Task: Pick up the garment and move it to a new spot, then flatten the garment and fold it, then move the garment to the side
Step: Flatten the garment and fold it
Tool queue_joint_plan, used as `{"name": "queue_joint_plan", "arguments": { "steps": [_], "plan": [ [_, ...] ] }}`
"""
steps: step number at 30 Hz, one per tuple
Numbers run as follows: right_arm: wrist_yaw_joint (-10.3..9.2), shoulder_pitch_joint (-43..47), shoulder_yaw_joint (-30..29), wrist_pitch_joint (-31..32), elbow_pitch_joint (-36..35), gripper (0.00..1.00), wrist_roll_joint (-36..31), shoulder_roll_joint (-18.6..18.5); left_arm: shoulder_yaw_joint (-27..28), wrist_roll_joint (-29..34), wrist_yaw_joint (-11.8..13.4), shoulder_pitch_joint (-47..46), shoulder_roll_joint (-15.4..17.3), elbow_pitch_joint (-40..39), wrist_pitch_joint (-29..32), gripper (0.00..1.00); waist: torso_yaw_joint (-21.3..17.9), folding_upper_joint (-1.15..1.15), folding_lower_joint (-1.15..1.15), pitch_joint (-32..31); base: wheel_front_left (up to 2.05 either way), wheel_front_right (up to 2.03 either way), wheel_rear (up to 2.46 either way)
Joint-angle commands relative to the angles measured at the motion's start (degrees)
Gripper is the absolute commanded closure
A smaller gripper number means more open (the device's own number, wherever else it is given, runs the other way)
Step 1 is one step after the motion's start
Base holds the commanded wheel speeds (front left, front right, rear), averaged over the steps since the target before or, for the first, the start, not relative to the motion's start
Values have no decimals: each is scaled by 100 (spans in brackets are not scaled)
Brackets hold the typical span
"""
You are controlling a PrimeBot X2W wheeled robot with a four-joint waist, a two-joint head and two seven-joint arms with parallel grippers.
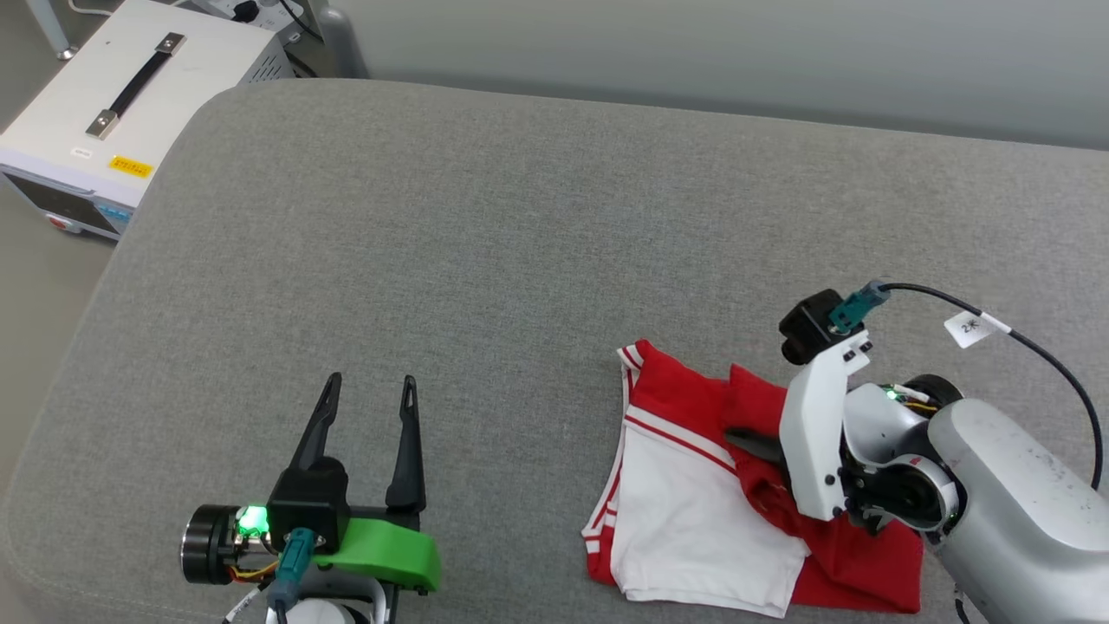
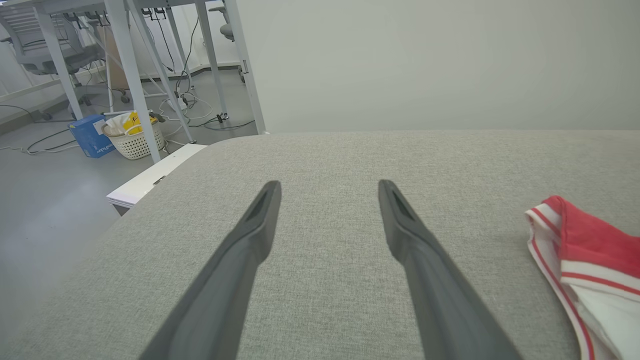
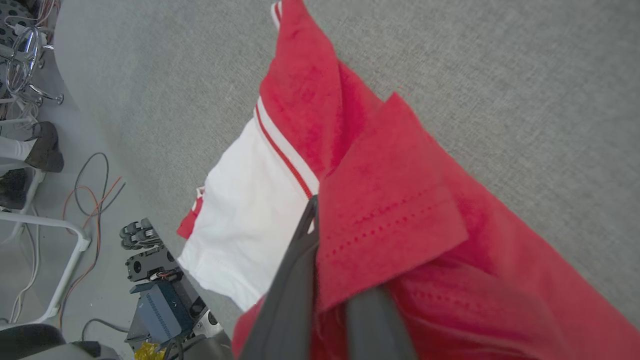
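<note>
Clamping a red fold of the garment (image 1: 693, 511), right gripper (image 1: 747, 442), left gripper (image 1: 371, 380) spread apart, well off leftward.

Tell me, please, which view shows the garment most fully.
The head view: almost all of the garment lies in frame on the cushion, white sleeve and red body. The right wrist view crops it close up; the left wrist view catches its striped sleeve edge.

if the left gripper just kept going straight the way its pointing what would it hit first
Probably the wall beyond the grey cushion: the left gripper points across bare fabric toward its far edge and the pale wall. The garment lies off to its right, outside that line. Its height above the cushion is unclear.
</note>
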Motion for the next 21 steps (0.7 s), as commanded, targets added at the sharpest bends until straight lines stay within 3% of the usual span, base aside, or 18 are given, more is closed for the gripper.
{"name": "queue_joint_plan", "arguments": {
  "steps": [1,9,10,11,12,21],
  "plan": [
    [-5,-138,197,-151,320,100,-116,47,-16,15,5,-153,-37,16,-34,0,49,0,0,94,0,0,0],
    [-5,-193,614,-727,1020,100,4,204,6,7,23,-185,-54,52,-34,0,-10,0,0,128,0,0,0],
    [-5,-208,643,-839,1001,78,21,191,12,11,22,-179,-54,62,-34,0,-27,0,0,110,0,0,0],
    [-5,-220,684,-980,952,45,41,156,17,19,17,-175,-55,78,-34,0,-47,0,0,82,0,0,0],
    [-5,-220,706,-1089,901,0,69,121,24,25,14,-170,-55,90,-34,0,-65,0,0,54,0,0,0],
    [-5,43,425,-2387,-150,0,105,-604,103,79,0,0,-13,77,-34,0,-328,0,0,-241,0,0,0]
  ]
}}
